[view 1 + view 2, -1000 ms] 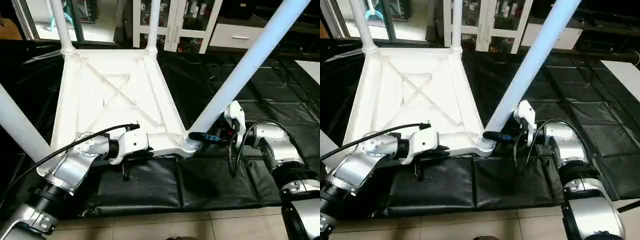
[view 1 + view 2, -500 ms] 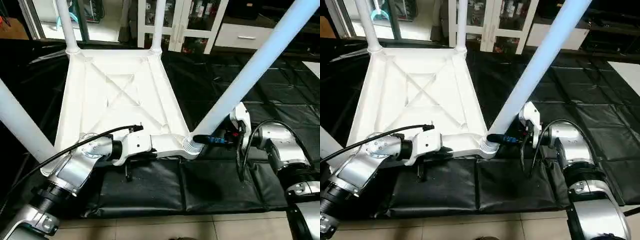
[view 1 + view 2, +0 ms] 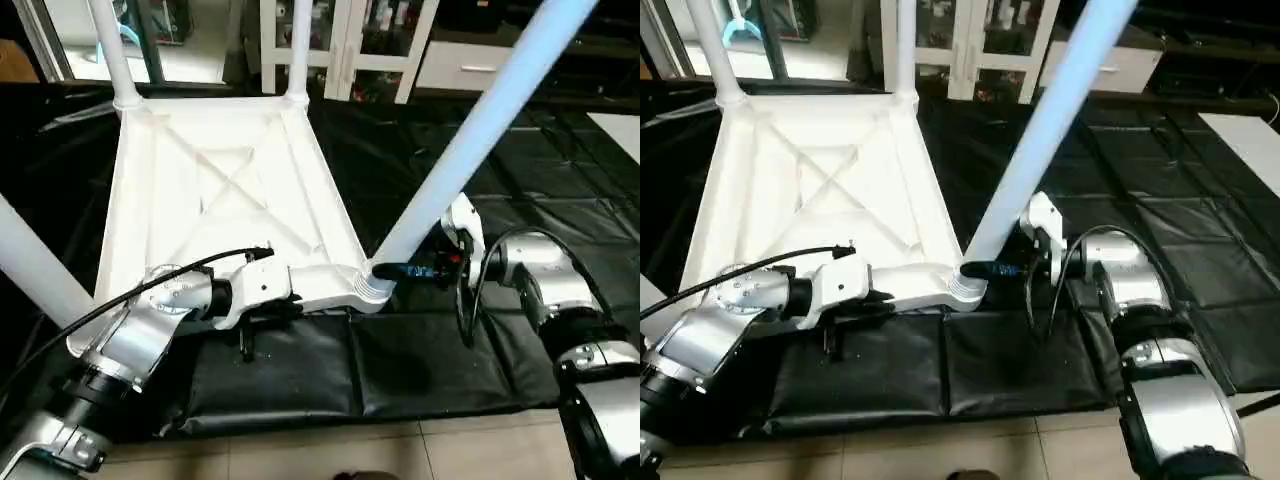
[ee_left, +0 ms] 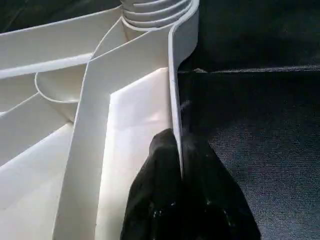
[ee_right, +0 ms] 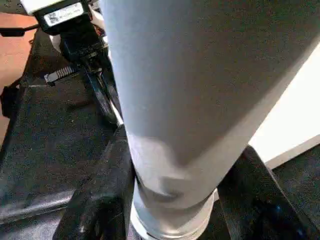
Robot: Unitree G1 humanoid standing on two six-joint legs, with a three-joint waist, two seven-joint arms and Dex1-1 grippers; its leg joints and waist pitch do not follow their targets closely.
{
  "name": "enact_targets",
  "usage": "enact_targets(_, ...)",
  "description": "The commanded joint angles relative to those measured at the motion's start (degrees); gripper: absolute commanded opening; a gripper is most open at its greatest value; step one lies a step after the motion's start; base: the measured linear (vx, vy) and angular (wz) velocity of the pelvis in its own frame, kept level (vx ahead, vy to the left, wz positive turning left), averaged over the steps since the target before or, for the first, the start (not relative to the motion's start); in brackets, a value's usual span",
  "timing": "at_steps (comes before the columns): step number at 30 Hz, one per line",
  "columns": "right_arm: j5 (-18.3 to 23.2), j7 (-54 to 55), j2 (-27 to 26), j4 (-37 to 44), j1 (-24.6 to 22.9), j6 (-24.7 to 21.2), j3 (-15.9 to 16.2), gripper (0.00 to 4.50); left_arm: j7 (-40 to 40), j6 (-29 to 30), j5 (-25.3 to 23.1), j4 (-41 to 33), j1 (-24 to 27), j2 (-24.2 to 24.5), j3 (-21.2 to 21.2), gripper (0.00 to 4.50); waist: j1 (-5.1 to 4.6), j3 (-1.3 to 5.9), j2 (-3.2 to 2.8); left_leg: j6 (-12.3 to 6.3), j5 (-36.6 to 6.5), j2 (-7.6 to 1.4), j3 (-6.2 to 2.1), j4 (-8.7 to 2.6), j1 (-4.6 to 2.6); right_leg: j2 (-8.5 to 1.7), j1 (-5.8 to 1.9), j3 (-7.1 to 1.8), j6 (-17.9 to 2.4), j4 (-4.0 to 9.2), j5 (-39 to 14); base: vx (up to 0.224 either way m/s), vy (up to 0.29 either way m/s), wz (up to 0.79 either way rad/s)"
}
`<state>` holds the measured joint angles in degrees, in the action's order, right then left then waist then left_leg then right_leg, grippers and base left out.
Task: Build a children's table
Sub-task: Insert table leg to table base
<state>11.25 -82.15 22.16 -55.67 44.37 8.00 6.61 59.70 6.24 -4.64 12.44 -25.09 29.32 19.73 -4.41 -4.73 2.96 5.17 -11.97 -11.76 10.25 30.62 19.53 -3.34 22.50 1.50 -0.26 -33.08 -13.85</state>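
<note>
The table top (image 3: 215, 190) lies upside down on a black mat (image 3: 400, 360), with legs standing in its corner sockets. The left gripper (image 4: 180, 165) is pinched on the top's near edge wall, one finger on each side. The right gripper (image 5: 170, 200) clasps the leg (image 3: 470, 140) at the near right corner just above its socket; this leg leans away to the right.

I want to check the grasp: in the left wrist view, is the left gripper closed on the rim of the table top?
Yes: the left gripper has one black finger on each side of the thin white rim of the table top, pinching it.
</note>
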Motion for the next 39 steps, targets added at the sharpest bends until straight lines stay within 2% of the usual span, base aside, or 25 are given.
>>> enact_targets(1, -12.2, -4.9, -2.2, -5.5, -3.6, -4.4, 13.0, 1.86, -0.9, 0.4, -1.7, 1.1, 0.4, -1.6, 3.3, 0.00, -0.11, -0.15, -0.24, -1.42, -23.4, -2.55, -0.98, -4.49, 0.30, -4.00, 0.83, -2.73, -9.5, 5.57, -25.5, 0.000, 0.000, 0.00)
enact_targets(2, -12.8, -5.0, -2.2, -5.5, -3.2, -3.8, 13.5, 1.86, -1.1, 0.4, -1.8, 1.1, 0.4, -1.7, 3.2, 0.00, -0.01, -0.09, -0.09, -1.56, -23.3, -2.59, -0.72, -4.34, 0.11, -3.97, 0.99, -2.76, -9.8, 5.64, -24.9, 0.000, 0.000, 0.00)
enact_targets(3, -13.2, -5.4, -2.3, -5.5, -2.8, -3.4, 13.9, 1.86, -1.2, 0.5, -1.8, 1.0, 0.4, -1.8, 3.2, 0.00, 0.15, -0.27, -0.35, -1.56, -23.4, -2.62, -0.54, -4.27, -0.17, -4.05, 1.25, -2.90, -10.1, 5.70, -24.9, 0.000, 0.000, 0.00)
enact_targets(5, -13.6, -5.7, -2.4, -5.4, -2.5, -2.8, 14.3, 1.86, -1.2, 0.6, -1.9, 0.9, 0.4, -1.9, 3.1, 0.00, 0.33, 0.10, -0.50, -1.20, -22.7, -2.77, -0.34, -4.15, -0.52, -4.01, 1.14, -2.94, -10.6, 5.65, -23.0, 0.000, 0.000, 0.00)
enact_targets(6, -14.2, -5.8, -2.8, -5.1, -2.1, -1.4, 14.7, 1.86, -1.4, 0.7, -2.0, 0.8, 0.5, -2.1, 3.1, 0.00, 0.37, -0.10, -0.33, -0.66, -23.4, -2.86, -0.27, -4.41, -0.49, -3.68, 1.12, -2.68, -11.2, 5.40, -20.6, 0.000, 0.000, 0.00)
enact_targets(8, -14.2, -5.6, -3.0, -4.6, -1.8, -0.7, 14.6, 1.86, -1.4, 0.7, -2.0, 0.8, 0.5, -2.2, 3.0, 0.00, 0.24, 0.07, -0.10, -0.12, -25.4, -2.74, -0.61, -4.49, -0.37, -3.76, 0.83, -2.60, -10.6, 5.31, -22.7, 0.000, 0.000, 0.00)
enact_targets(10, -13.9, -5.6, -3.2, -4.3, -1.7, -0.7, 14.3, 1.86, -1.6, 0.6, -2.1, 1.0, 0.4, -2.3, 3.0, 0.00, 0.20, 0.43, -0.14, -0.23, -24.1, -2.68, -0.49, -4.39, -0.34, -3.74, 0.78, -2.84, -10.5, 5.28, -21.2, 0.000, 0.000, 0.00)
enact_targets(14, -13.2, -4.3, -3.4, -4.1, -2.0, 0.6, 12.7, 1.86, -1.8, 0.4, -2.3, 1.3, 0.2, -2.6, 3.0, 0.00, 0.66, 0.87, -0.23, -1.22, -20.1, -2.89, 0.35, -3.98, -1.19, -3.40, 0.85, -2.99, -12.6, 4.85, -14.0, 0.000, 0.000, 0.00)
enact_targets(16, -10.9, -0.8, -3.3, -4.0, -4.0, 3.0, 8.7, 1.86, -2.0, 0.3, -2.4, 1.5, 0.0, -2.8, 2.8, 0.00, 1.40, 1.05, -0.25, -2.31, -15.8, -2.97, 1.17, -3.55, -1.36, -3.29, 0.47, -3.20, -13.8, 4.32, -8.4, 0.000, 0.000, 0.00)
enact_targets(17, -9.1, 1.0, -3.5, -4.0, -5.0, 4.0, 6.6, 1.86, -2.2, 0.2, -2.5, 1.5, 0.0, -2.8, 2.7, 0.00, 1.19, 1.11, -0.15, -2.61, -13.8, -2.93, 1.04, -3.70, -0.48, -3.26, -0.27, -3.09, -14.1, 3.78, -6.0, 0.000, 0.000, 0.00)
enact_targets(19, -8.9, 1.2, -3.5, -4.0, -5.1, 4.0, 6.3, 1.86, -2.2, 0.2, -2.5, 1.6, 0.0, -2.8, 2.7, 0.00, 1.18, 1.23, -0.11, -2.84, -12.7, -2.82, 1.12, -3.62, -0.45, -3.27, -0.46, -3.05, -14.3, 3.64, -4.5, 0.000, 0.000, 0.00)
enact_targets(21, -3.7, 5.3, -4.9, -3.6, -6.7, 4.7, 0.4, 1.86, -3.0, -0.2, -2.7, 1.8, -0.2, -3.0, 2.5, 0.00, 1.31, 1.01, -0.15, -2.67, -14.9, -2.78, 1.19, -3.61, -0.63, -3.37, -0.15, -3.16, -14.0, 4.14, -8.1, 0.000, 0.000, 0.00)
enact_targets(22, -2.7, 5.9, -5.1, -3.4, -7.0, 4.7, -0.8, 1.86, -3.2, -0.3, -2.7, 1.9, -0.2, -3.1, 2.4, 0.00, 1.44, 0.96, -0.40, -2.47, -15.8, -2.72, 1.25, -3.66, -0.68, -3.49, -0.11, -3.29, -13.7, 4.35, -9.3, 0.000, 0.000, 0.00)
enact_targets(24, 1.0, 8.1, -6.1, -2.5, -7.9, 5.0, -5.1, 1.86, -3.6, -0.6, -2.8, 2.1, -0.4, -3.3, 2.2, 0.00, 1.37, 0.97, -0.13, -2.11, -17.9, -2.85, 0.96, -3.84, -0.54, -3.55, -0.04, -3.25, -13.0, 4.53, -13.1, 0.000, 0.000, 0.00)
enact_targets(25, 4.0, 9.6, -6.7, -1.4, -8.5, 4.6, -8.2, 1.86, -3.8, -0.9, -3.0, 2.5, -0.5, -3.5, 2.0, 0.00, 1.51, 1.09, -0.76, -1.88, -18.1, -2.87, 0.78, -3.92, -0.63, -3.60, -0.05, -3.28, -12.6, 4.57, -13.9, 0.000, 0.000, 0.00)
enact_targets(26, 5.0, 10.1, -6.8, -0.9, -8.7, 4.4, -9.2, 1.86, -3.8, -1.0, -3.0, 2.6, -0.6, -3.5, 2.0, 0.00, 1.42, 1.19, -0.42, -2.33, -17.3, -2.84, 0.99, -3.69, -0.68, -3.50, 0.00, -3.30, -12.9, 4.53, -12.8, 0.000, 0.000, 0.00)
enact_targets(27, 7.6, 11.3, -7.4, 0.4, -9.0, 4.2, -11.9, 1.86, -3.9, -1.3, -3.1, 3.0, -0.8, -3.5, 1.9, 0.00, 1.43, 1.13, -0.96, -2.31, -16.7, -2.87, 0.73, -3.92, -0.32, -3.53, -0.31, -3.19, -13.1, 4.32, -12.3, 0.000, 0.000, 0.00)
enact_targets(28, 7.6, 11.3, -7.4, 0.4, -9.0, 4.2, -11.9, 1.86, -3.9, -1.3, -3.1, 3.0, -0.8, -3.5, 1.9, 0.00, 1.33, 1.27, -0.79, -2.49, -15.6, -2.86, 0.78, -3.86, -0.25, -3.49, -0.49, -3.10, -13.2, 4.24, -11.1, 0.000, 0.000, 0.00)
enact_targets(30, 10.6, 12.9, -7.9, 2.0, -9.3, 4.6, -14.9, 1.86, -3.9, -1.6, -3.3, 3.4, -1.2, -3.5, 1.8, 0.00, 1.44, 1.57, -1.04, -3.70, -11.2, -2.86, 1.11, -3.35, -0.35, -3.38, -0.56, -3.00, -14.5, 3.75, -5.3, 0.000, 0.000, 0.00)
enact_targets(31, 14.2, 15.3, -8.5, 4.1, -9.7, 4.3, -18.3, 1.86, -4.2, -2.0, -3.5, 3.7, -1.4, -3.5, 1.8, 0.00, 1.53, 1.70, -1.29, -4.92, -8.2, -2.67, 1.29, -3.00, -0.04, -3.38, -0.90, -2.98, -15.6, 3.27, -1.2, 0.000, 0.000, 0.00)
enact_targets(33, 15.7, 16.3, -8.8, 5.2, -9.9, 4.0, -19.6, 1.86, -4.3, -2.1, -3.5, 3.8, -1.5, -3.6, 1.7, 0.00, 1.44, 1.85, -1.11, -5.66, -6.7, -2.51, 1.39, -2.70, 0.21, -3.36, -1.11, -2.99, -16.1, 2.94, 1.1, 0.000, 0.000, 0.00)
enact_targets(34, 15.8, 16.4, -8.9, 5.4, -10.0, 3.9, -19.8, 1.86, -4.4, -2.1, -3.5, 3.8, -1.5, -3.6, 1.7, 0.00, 1.50, 1.99, -1.10, -7.15, -3.7, -2.40, 1.49, -2.21, 0.60, -3.32, -1.26, -3.13, -16.8, 2.32, 5.6, 0.000, 0.000, 0.00)
enact_targets(35, 17.4, 17.2, -9.5, 7.6, -11.1, 3.1, -21.0, 1.86, -4.7, -2.3, -3.5, 4.0, -1.6, -3.8, 1.6, 0.00, 1.52, 1.97, -1.35, -7.62, -3.0, -2.36, 1.49, -2.06, 0.70, -3.32, -1.28, -3.14, -17.1, 2.12, 6.8, 0.000, 0.000, 0.00)
enact_targets(37, 17.4, 16.8, -10.0, 10.0, -13.0, 2.8, -20.8, 1.86, -5.1, -2.5, -3.6, 4.2, -1.7, -4.0, 1.6, 0.00, 1.75, 1.82, -1.26, -8.75, -2.4, -2.41, 1.74, -1.80, 0.51, -3.25, -1.13, -3.11, -16.9, 1.92, 9.0, 0.000, 0.000, 0.00)
enact_targets(39, 17.1, 16.2, -10.1, 11.0, -14.0, 2.8, -20.2, 1.86, -5.2, -2.6, -3.7, 4.4, -1.8, -4.1, 1.7, 0.00, 1.71, 1.71, -1.21, -8.88, -3.7, -2.30, 1.70, -1.82, 0.72, -3.30, -1.19, -3.00, -16.7, 2.06, 6.5, 0.000, 0.000, 0.00)
